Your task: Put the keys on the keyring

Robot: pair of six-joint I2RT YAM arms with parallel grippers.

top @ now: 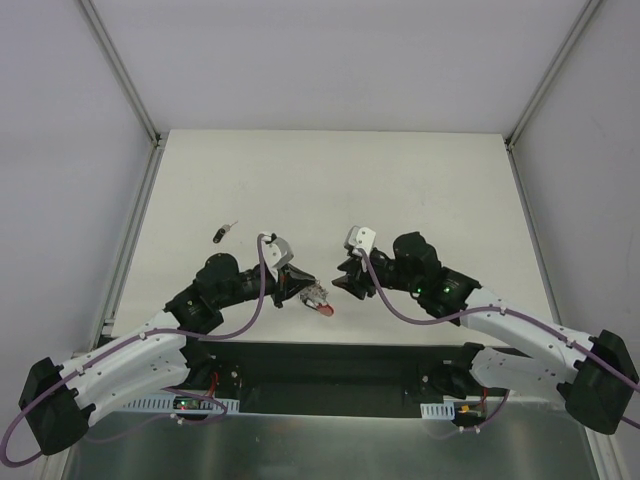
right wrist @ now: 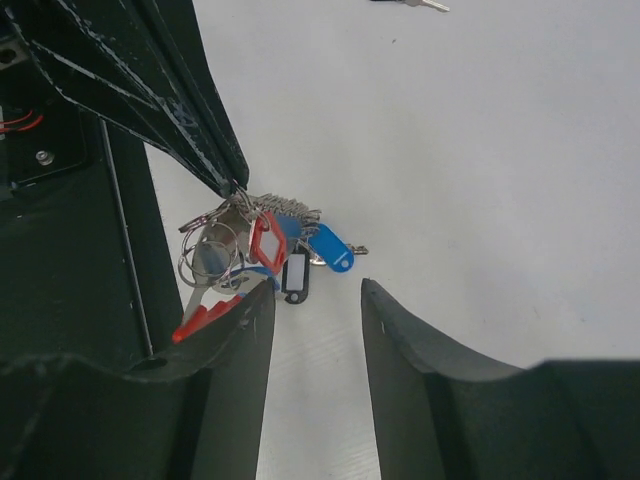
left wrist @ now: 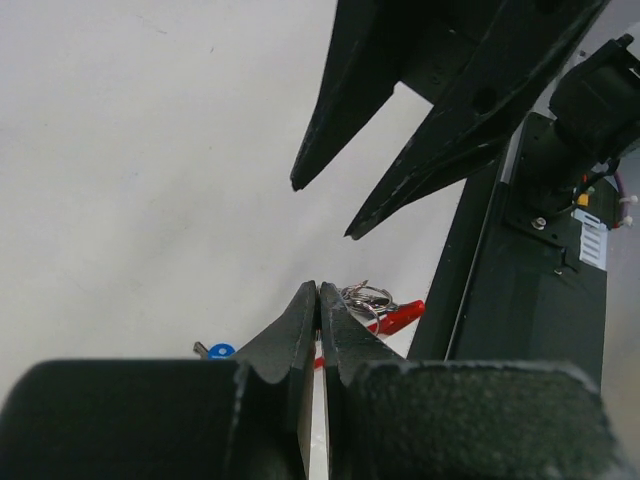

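Observation:
My left gripper (top: pixel 303 287) is shut, its tips (left wrist: pixel 318 290) pinching the keyring (right wrist: pixel 208 250) at its silver rings and chain. On the bunch hang a red tag (right wrist: pixel 265 243), a blue tag (right wrist: pixel 331 248), a black tag (right wrist: pixel 296 276) and the red clip (right wrist: pixel 203 313). The ring (left wrist: pixel 368 297), clip (left wrist: pixel 402 316) and a blue head (left wrist: pixel 221 351) show past the left fingers. My right gripper (right wrist: pixel 315 292) is open and empty, just right of the bunch (top: pixel 317 298); it also shows in the top view (top: pixel 347 280). A loose black-headed key (top: pixel 223 234) lies on the table far to the left.
The white table (top: pixel 400 190) is bounded by a metal frame and side walls. The dark base plate (top: pixel 330 365) with both arm mounts lies just near of the bunch. The loose key's tip shows at the right wrist view's top edge (right wrist: pixel 425 4).

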